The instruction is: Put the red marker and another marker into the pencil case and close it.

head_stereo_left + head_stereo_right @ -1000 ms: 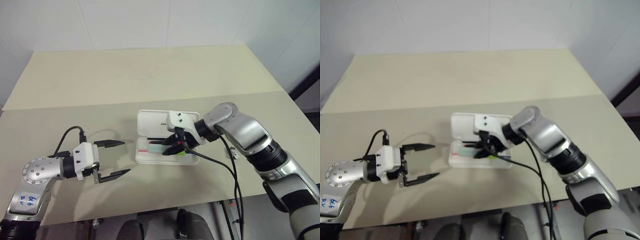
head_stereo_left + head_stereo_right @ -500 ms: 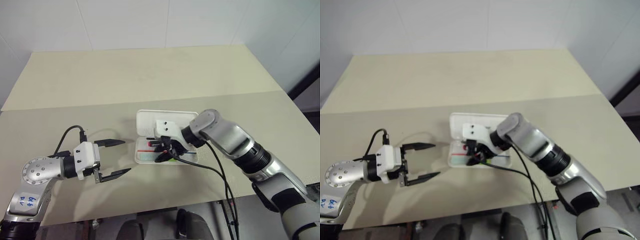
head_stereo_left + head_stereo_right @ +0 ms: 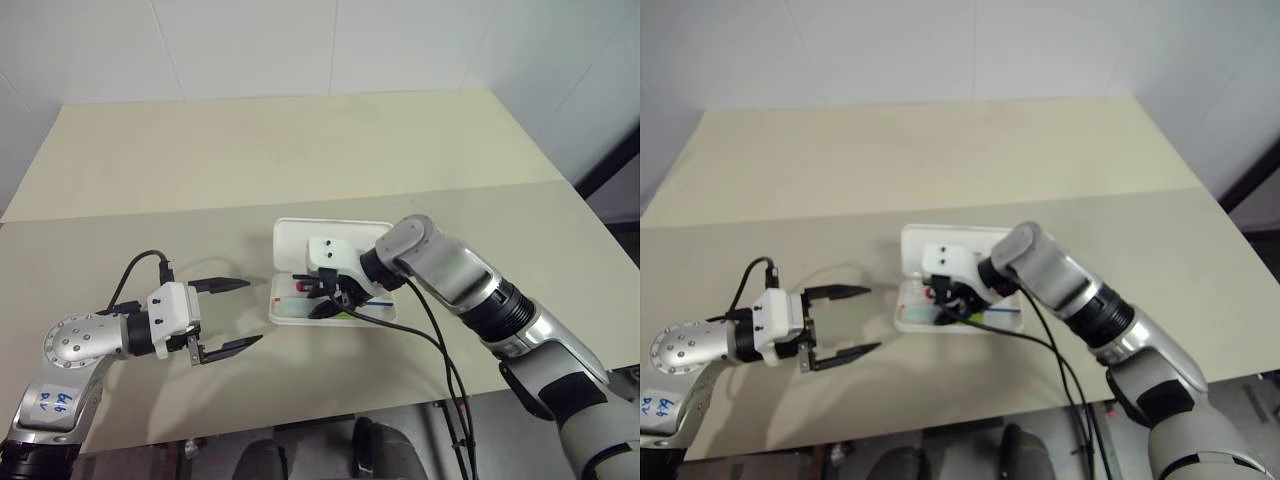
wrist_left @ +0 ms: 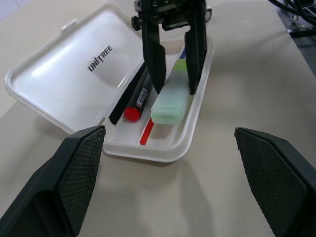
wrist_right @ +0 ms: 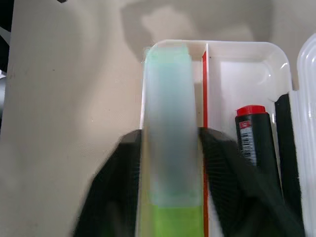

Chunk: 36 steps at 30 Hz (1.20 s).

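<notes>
The white pencil case (image 4: 74,74) lies open on the table, its lid flat behind the tray (image 3: 285,317). In the tray, the red marker (image 4: 139,96) lies along the hinge side. Another marker (image 4: 170,101), pale mint with a lime-green cap, rests flat beside it near the front wall. My right gripper (image 3: 325,300) reaches down into the tray. Its fingers (image 5: 126,163) stand on either side of the mint marker (image 5: 168,138), slightly apart from it, so the gripper is open. My left gripper (image 3: 250,313) hovers wide open left of the case, holding nothing.
The beige table (image 3: 300,150) stretches far behind the case, with a seam running across it. A black cable (image 3: 430,340) hangs from my right wrist toward the front table edge. Bare tabletop lies between my left gripper and the case.
My right gripper has carried the mint marker leftward and down into the tray, and its fingers have spread off the barrel. The left arm has not moved.
</notes>
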Available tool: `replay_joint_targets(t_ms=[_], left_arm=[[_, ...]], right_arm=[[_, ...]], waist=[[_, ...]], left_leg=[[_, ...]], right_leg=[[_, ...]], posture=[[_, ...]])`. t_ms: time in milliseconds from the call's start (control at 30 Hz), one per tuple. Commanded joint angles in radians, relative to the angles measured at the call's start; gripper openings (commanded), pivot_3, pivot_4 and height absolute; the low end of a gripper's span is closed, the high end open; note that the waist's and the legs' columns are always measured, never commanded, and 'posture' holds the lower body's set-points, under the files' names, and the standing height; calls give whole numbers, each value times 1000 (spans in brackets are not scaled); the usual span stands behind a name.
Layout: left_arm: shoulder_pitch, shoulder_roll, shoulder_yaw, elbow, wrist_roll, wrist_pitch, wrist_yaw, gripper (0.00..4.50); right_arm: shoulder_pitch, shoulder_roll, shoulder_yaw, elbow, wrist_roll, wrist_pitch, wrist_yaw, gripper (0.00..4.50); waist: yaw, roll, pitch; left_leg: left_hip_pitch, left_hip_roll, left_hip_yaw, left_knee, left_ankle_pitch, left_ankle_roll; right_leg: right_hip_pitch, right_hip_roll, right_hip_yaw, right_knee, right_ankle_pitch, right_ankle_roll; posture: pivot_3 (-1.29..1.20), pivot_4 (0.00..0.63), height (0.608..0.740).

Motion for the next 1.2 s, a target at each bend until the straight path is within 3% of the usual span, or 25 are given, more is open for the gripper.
replay_joint_targets(t_ms=[33, 167, 400, 600, 733, 833, 1033, 1200], left_arm=[[-18, 7, 2, -23, -4, -1, 7, 4500], [-29, 3, -7, -17, -1, -2, 6, 4500], [-51, -3, -29, -4, 0, -5, 2, 4500], [-74, -19, -60, 2, -3, -6, 1, 4500], [-104, -48, -110, 1, -12, 4, -8, 4500], [-101, -58, -132, -19, -18, 18, -12, 4500], [-95, -94, -167, -13, -17, 15, -9, 4500], [-102, -140, -219, 12, -1, 2, -14, 4500]], right_arm=[[-37, 38, -58, -15, 30, 15, -16, 3133], [-44, 55, -82, -25, 48, 37, -26, 4472], [-27, 15, -148, -97, 145, 130, 5, 4472], [66, -139, -226, -204, 253, 186, 49, 4472], [243, -361, -363, -304, 297, 167, 72, 4472], [355, -467, -498, -372, 345, 225, 25, 4472], [519, -521, -721, -465, 387, 352, -140, 4472], [694, -425, -951, -535, 351, 422, -368, 4472]], waist=[[-2, 0, 0], [-4, -1, -1], [-4, -2, -1], [3, -2, -1], [20, -3, -2], [22, -3, -2], [8, -5, -3], [23, -7, -4]], left_leg=[[0, 0, 0, 0, 0, 0], [0, 0, 0, 0, 0, 0], [0, 0, 0, -1, 0, 0], [-1, 0, 0, 0, 0, 0], [-1, 0, -1, 0, 0, 0], [-1, 0, 1, 1, -1, 1], [1, 0, 2, 1, -1, 1], [1, 0, 1, 2, -2, 1]], right_leg=[[0, 0, 0, 0, 0, 0], [0, 0, 0, 0, 0, 0], [-1, 0, 0, 0, 0, 0], [0, 0, 0, 0, 0, 0], [0, 0, 0, 0, 0, 0], [0, -1, 0, -1, 0, 0], [0, -1, 0, 0, 0, 0], [1, -1, 1, 0, 1, -2]], posture=[[0, 150, 740], [0, 150, 740], [0, 150, 740], [0, 150, 740], [0, 150, 740], [0, 150, 740], [0, 150, 740], [0, 150, 740]])
